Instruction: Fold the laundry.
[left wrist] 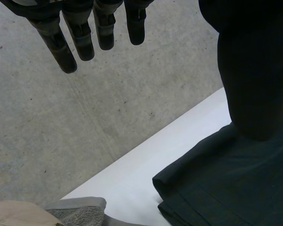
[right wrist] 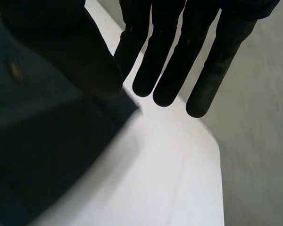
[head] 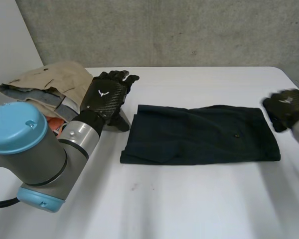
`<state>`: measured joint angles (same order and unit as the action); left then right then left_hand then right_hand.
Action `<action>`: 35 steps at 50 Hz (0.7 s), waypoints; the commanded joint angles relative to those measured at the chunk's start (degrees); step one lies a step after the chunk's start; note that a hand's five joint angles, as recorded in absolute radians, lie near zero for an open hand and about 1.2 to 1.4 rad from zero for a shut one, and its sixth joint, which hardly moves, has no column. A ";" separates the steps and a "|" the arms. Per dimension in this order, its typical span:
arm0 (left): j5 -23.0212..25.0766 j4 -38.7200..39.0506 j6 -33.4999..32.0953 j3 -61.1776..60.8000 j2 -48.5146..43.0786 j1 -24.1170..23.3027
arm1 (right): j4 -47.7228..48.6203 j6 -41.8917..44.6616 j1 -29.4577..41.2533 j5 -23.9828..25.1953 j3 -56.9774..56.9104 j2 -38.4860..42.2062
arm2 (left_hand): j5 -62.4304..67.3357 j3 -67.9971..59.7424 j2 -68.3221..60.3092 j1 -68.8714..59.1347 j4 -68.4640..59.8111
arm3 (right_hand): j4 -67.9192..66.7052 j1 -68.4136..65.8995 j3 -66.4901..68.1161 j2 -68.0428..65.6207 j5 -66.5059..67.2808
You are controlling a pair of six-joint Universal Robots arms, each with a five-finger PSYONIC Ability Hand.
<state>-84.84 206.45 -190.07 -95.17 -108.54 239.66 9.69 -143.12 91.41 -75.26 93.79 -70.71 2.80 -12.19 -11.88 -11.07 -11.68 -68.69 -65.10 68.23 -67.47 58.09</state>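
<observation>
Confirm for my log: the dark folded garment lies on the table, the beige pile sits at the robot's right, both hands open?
No: the head view shows the beige pile at the robot's left, beside the open left hand. The dark folded garment does lie on the table, and the right hand is open.
</observation>
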 commanded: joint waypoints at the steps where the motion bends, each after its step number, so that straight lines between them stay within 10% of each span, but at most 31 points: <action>1: -0.15 0.00 0.05 -0.63 1.14 0.20 | -0.55 -0.49 14.14 -0.76 -5.28 2.59 | -2.80 2.19 1.88 1.07 1.68 | 6.45 2.86 -5.99 5.23 -5.85; 3: -0.06 0.00 0.05 -1.33 1.84 0.28 | -0.47 -1.98 14.15 -1.11 -4.58 3.12 | -2.80 2.19 1.88 1.07 1.68 | 43.30 39.71 -42.84 42.08 -42.70; 6: 0.03 0.00 0.05 -2.21 2.37 0.37 | -0.38 -6.55 13.01 -1.47 -2.21 2.77 | -2.80 2.19 1.88 1.07 1.68 | 54.39 50.80 -53.94 53.17 -53.80; 18: 0.38 0.09 0.05 -2.92 2.20 0.02 | -1.69 -6.83 -3.86 5.63 6.49 2.69 | -2.80 2.19 1.88 1.07 1.68 | 46.86 43.27 -46.40 45.64 -46.26; 35: 0.38 0.09 0.14 -3.01 1.67 0.02 | 1.99 -6.03 -7.65 9.87 6.23 8.13 | -2.80 2.19 1.88 1.07 1.68 | 19.32 15.73 -18.86 18.09 -18.72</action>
<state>-84.46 206.55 -189.98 -98.16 -106.78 239.59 9.38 -149.34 83.69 -65.14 100.52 -64.12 2.80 -12.19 -11.88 -11.07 -11.68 -32.26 -32.31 32.10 -32.13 22.42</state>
